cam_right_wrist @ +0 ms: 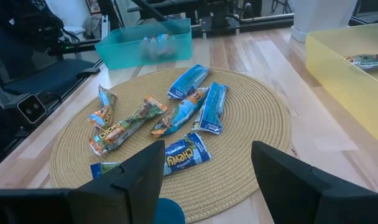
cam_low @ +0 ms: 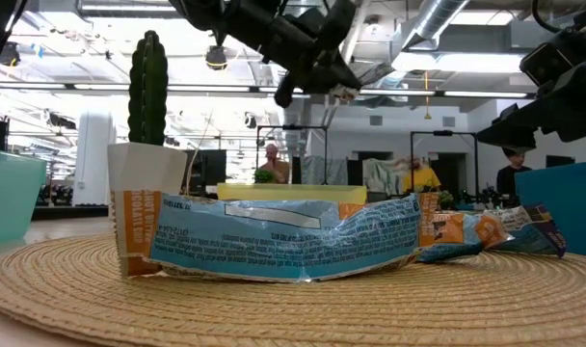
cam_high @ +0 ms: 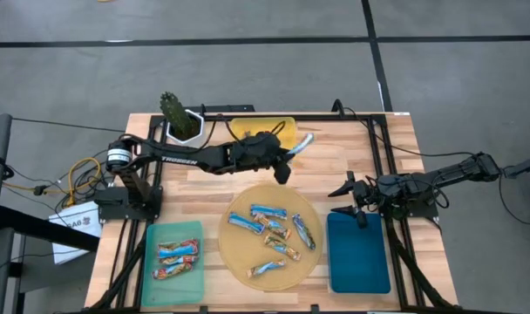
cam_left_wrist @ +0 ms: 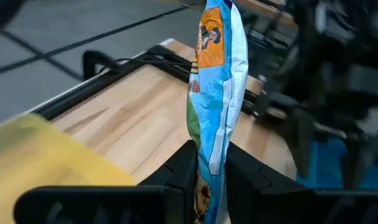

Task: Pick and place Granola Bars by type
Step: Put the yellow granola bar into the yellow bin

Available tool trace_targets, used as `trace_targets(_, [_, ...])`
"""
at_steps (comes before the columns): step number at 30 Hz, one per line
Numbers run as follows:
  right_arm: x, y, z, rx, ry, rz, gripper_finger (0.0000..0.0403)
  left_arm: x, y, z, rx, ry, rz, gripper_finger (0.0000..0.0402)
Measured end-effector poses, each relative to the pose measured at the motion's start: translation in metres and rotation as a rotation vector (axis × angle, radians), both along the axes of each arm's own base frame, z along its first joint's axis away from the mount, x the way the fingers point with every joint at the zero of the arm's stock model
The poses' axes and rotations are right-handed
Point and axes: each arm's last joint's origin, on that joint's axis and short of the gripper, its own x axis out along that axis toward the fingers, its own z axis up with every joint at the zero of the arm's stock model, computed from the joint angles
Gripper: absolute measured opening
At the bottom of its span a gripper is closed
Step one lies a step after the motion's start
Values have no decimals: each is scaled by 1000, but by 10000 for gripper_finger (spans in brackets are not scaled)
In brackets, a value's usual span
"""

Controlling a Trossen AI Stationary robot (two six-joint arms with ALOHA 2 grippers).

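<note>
Wooden table (cam_high: 352,157): teal tray (cam_high: 175,251) holds bars; left hand (cam_high: 288,162) clamps a bar (cam_high: 303,143).

The bars (cam_right_wrist: 204,107) have glossy, crinkled foil-plastic wrappers. The round mat (cam_high: 237,255) is coarse woven straw, matt. The table (cam_high: 335,161) is smooth pale wood. The trays (cam_high: 359,257) look like smooth plastic; the yellow one (cam_right_wrist: 338,62) is slightly translucent.

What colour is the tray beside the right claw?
Dark blue plastic tray, clearest in the high view.
</note>
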Motion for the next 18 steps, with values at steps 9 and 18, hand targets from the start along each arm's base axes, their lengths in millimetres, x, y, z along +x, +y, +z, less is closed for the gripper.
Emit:
trace_targets(9, [0, 0, 0, 0, 0, 0, 234, -9, 34, -8, -415, -108, 294, 54])
trace_targets(18, [0, 0, 0, 0, 0, 0, 234, -22, 58, -19, -528, -56, 449, 55])
